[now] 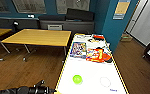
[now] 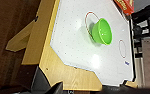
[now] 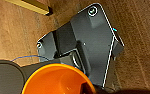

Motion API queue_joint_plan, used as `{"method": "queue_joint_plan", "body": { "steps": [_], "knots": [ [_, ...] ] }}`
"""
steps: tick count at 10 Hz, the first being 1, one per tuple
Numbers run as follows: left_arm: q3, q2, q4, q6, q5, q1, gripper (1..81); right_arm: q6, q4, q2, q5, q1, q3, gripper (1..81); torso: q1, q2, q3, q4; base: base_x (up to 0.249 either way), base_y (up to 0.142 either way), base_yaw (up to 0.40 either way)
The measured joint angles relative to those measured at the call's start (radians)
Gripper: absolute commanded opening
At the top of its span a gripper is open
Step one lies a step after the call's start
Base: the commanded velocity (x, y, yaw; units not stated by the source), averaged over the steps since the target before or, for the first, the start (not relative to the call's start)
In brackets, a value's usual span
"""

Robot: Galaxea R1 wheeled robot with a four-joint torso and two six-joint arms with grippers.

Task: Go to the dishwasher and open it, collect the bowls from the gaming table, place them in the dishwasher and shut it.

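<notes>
Collection looks about half done: an orange bowl (image 3: pixel 57 80) sits at the right gripper, seemingly held, though I cannot tell how its fingers stand. One green bowl (image 1: pixel 77 79) remains on the near end of the white table (image 1: pixel 91 75), just right of the left gripper (image 1: pixel 42 88), whose finger spread I cannot tell.

**White game table, lower centre of head view**

White-topped table (image 1: pixel 91 72) with a yellow wood rim, red circles marked on it. Green bowl (image 1: pixel 77 79) sits near the bottom edge, left of centre. Boxed games (image 1: pixel 78 50) and an orange box (image 1: pixel 95 55) lie side by side mid-frame. Wood floor (image 1: pixel 28 67) underneath.
</notes>
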Motion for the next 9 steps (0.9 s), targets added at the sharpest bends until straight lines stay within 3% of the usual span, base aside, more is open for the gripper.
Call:
{"method": "queue_joint_plan", "body": {
  "steps": [2, 5, 9],
  "knots": [
    [-0.099, 0.046, -0.001, -0.071, 0.061, -0.032, 81.1, 0.001, 0.001, 0.000, -0.019, 0.021, 0.000, 1.0, 0.000, 0.000, 0.000, 0.000, 0.000, 0.000, 0.000],
    [-0.227, 0.139, -0.001, -0.144, 0.110, -0.073, 81.1, 0.001, 0.005, 0.000, -0.044, 0.039, 0.000, 1.0, 0.000, 0.000, 0.000, 0.000, 0.000, 0.000, 0.000],
    [-0.302, 0.251, 0.001, -0.169, 0.151, -0.158, 81.1, 0.001, 0.006, 0.000, -0.072, 0.065, 0.001, 1.0, 0.001, 0.000, -0.001, 0.000, 0.000, 0.000, 0.000]
  ]
}}
